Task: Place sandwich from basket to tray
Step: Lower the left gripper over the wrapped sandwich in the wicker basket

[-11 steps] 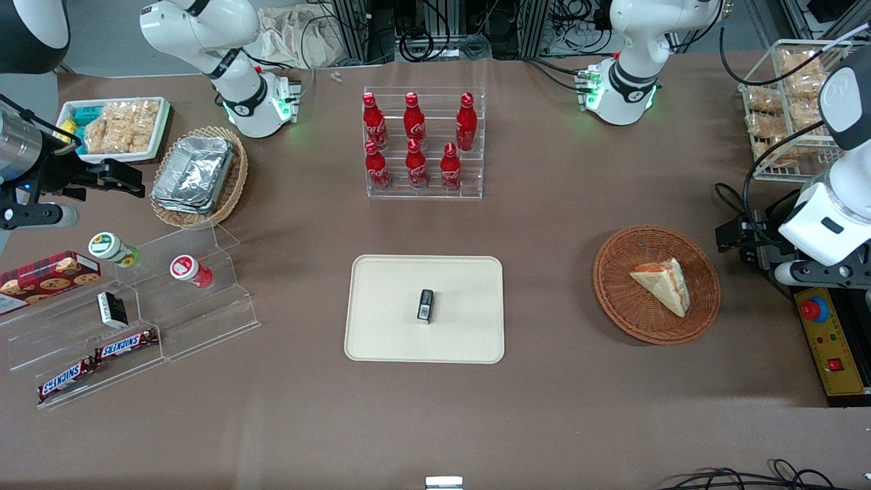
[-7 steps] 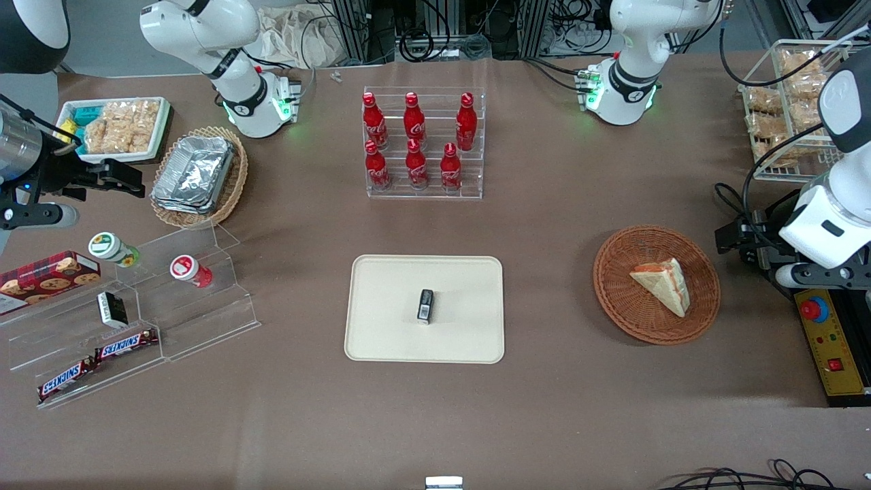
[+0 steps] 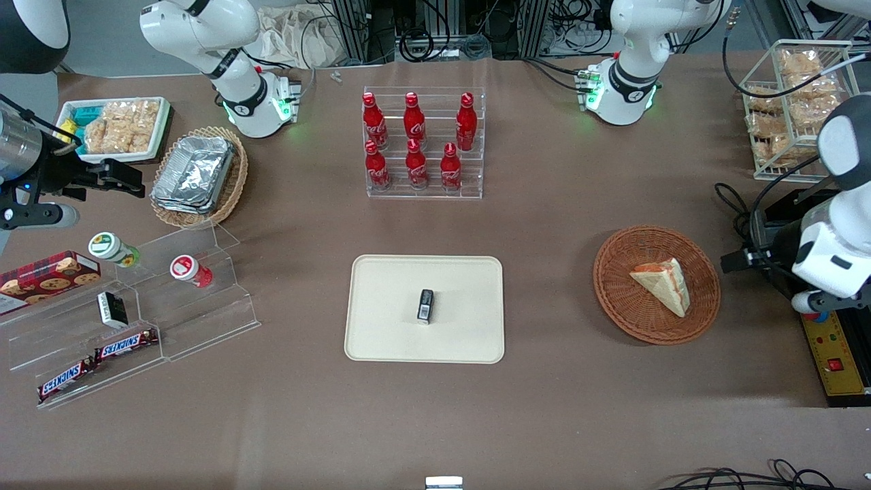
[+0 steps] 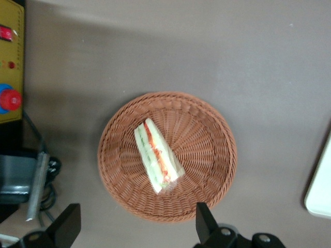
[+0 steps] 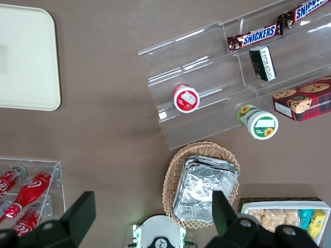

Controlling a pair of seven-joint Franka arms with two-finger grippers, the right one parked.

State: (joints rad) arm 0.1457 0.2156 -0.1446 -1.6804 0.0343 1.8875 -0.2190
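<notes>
Triangular clear-wrapped white-bread sandwich point(image 4: 158, 157) standing on edge inside round reddish-brown wicker basket point(image 4: 212, 175), untouched. Left end effector point(image 4: 137, 227) hovering high above basket, spread wide, empty, for a top-down pick. Cream rectangular tray point(image 3: 388, 327) well apart, holding small black box point(image 3: 425, 305).

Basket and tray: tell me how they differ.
The basket is round, reddish-brown woven wicker; the tray is flat, cream and rectangular. The basket holds the sandwich; the tray holds a small black box. The open gripper hovers above the basket, not the tray. Both rest on the brown table.
</notes>
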